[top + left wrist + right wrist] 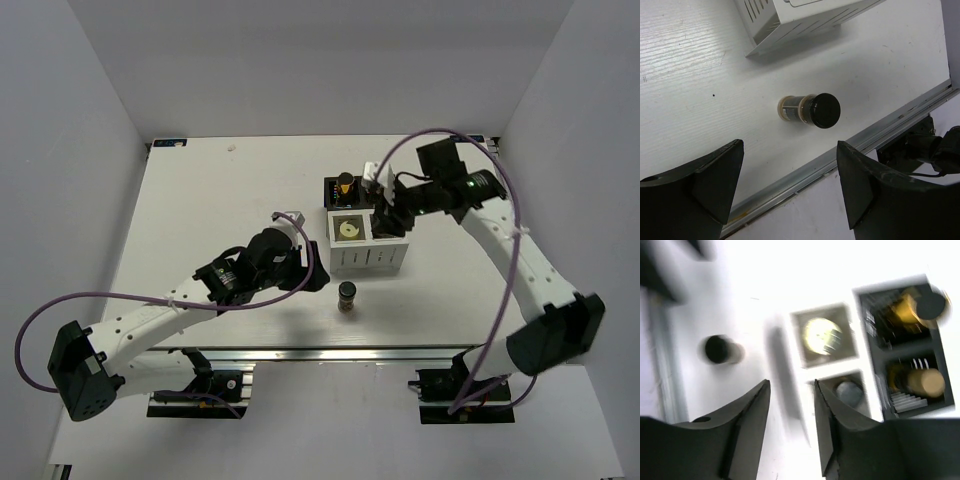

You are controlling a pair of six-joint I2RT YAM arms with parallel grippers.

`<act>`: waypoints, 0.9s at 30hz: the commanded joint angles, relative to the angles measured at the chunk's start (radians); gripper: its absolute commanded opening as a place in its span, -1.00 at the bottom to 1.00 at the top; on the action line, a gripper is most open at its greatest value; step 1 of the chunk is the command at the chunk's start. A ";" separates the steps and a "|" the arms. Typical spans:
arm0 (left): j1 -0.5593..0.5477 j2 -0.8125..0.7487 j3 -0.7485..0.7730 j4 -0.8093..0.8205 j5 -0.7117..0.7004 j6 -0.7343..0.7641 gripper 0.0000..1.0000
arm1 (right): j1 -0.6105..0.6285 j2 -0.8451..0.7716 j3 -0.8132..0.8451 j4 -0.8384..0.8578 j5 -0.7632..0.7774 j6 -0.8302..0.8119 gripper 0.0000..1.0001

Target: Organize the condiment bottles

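White desk [200, 220] carries one short brown jar [346, 295] with a dark cap. It stands upright and alone, just in front of the box [368, 262] and near the desk's front rail. We see our left hand [789, 150] released, its fingers [715, 180] spread wide, low over the desk to the jar's left. The jar sits beyond the fingertips, untouched.

Our right hand [791, 385] hangs above the right side of the box, its fingers parted by a narrow gap with nothing between them. Its wrist view is blurred, yet we can make out the contents. A cream ring sits in the near-left white compartment and a second dark-capped jar [849, 392] in the white compartment beside it. A tall bottle with a yellow label [345, 185] stands in the far-left black compartment. Another yellowish bottle [922, 382] fills the remaining black compartment, though we cannot tell its details.
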 commanded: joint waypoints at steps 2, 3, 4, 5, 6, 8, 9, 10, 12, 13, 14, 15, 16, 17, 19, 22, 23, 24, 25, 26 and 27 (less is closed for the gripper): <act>-0.001 -0.044 -0.014 0.027 -0.009 -0.011 0.69 | 0.011 -0.062 -0.091 -0.270 -0.296 -0.352 0.04; 0.000 -0.049 -0.015 0.029 -0.009 -0.011 0.69 | 0.014 -0.054 -0.107 -0.310 -0.300 -0.422 0.11; -0.001 -0.050 -0.017 0.027 -0.011 -0.011 0.69 | 0.019 -0.048 -0.139 -0.341 -0.292 -0.432 0.27; -0.001 -0.052 -0.018 0.026 -0.009 -0.011 0.69 | 0.028 -0.051 -0.162 -0.335 -0.288 -0.429 0.41; 0.000 -0.055 -0.018 0.024 -0.012 -0.011 0.70 | 0.031 -0.069 -0.188 -0.317 -0.280 -0.399 0.51; -0.001 -0.058 -0.020 0.020 -0.014 -0.011 0.70 | 0.058 -0.100 -0.272 -0.205 -0.232 -0.339 0.63; -0.001 -0.058 -0.020 0.018 -0.015 -0.011 0.70 | 0.072 -0.115 -0.300 -0.161 -0.211 -0.279 0.67; -0.001 -0.059 -0.020 0.015 -0.017 -0.011 0.70 | 0.089 -0.146 -0.328 -0.071 -0.161 -0.245 0.75; -0.001 -0.066 -0.024 0.015 -0.020 -0.014 0.71 | 0.141 -0.160 -0.383 -0.018 -0.119 -0.202 0.76; -0.001 -0.067 -0.026 0.017 -0.023 -0.015 0.71 | 0.166 -0.159 -0.394 0.016 -0.087 -0.161 0.77; -0.001 -0.070 -0.027 0.017 -0.023 -0.020 0.71 | 0.178 -0.154 -0.415 0.041 -0.068 -0.129 0.78; -0.001 -0.075 -0.030 0.018 -0.024 -0.021 0.71 | 0.186 -0.146 -0.421 0.059 -0.054 -0.112 0.79; -0.001 -0.078 -0.035 0.018 -0.026 -0.023 0.71 | 0.192 -0.145 -0.429 0.090 -0.033 -0.090 0.78; -0.001 -0.082 -0.038 0.020 -0.026 -0.029 0.71 | 0.209 -0.143 -0.437 0.111 -0.016 -0.070 0.78; -0.001 -0.087 -0.046 0.021 -0.029 -0.035 0.71 | 0.241 -0.136 -0.454 0.165 0.031 -0.026 0.78; 0.000 -0.092 -0.050 0.018 -0.032 -0.040 0.71 | 0.284 -0.117 -0.469 0.235 0.094 0.031 0.78; 0.000 -0.093 -0.052 0.017 -0.034 -0.040 0.71 | 0.293 -0.110 -0.472 0.249 0.105 0.060 0.78; -0.001 -0.095 -0.050 0.014 -0.035 -0.040 0.71 | 0.299 -0.097 -0.469 0.266 0.116 0.070 0.78; -0.001 -0.095 -0.049 0.009 -0.037 -0.041 0.71 | 0.313 -0.091 -0.467 0.271 0.120 0.076 0.78; 0.000 -0.099 -0.050 0.008 -0.040 -0.041 0.71 | 0.319 -0.086 -0.466 0.272 0.121 0.083 0.78; 0.000 -0.101 -0.050 0.007 -0.041 -0.043 0.71 | 0.327 -0.077 -0.464 0.283 0.124 0.088 0.78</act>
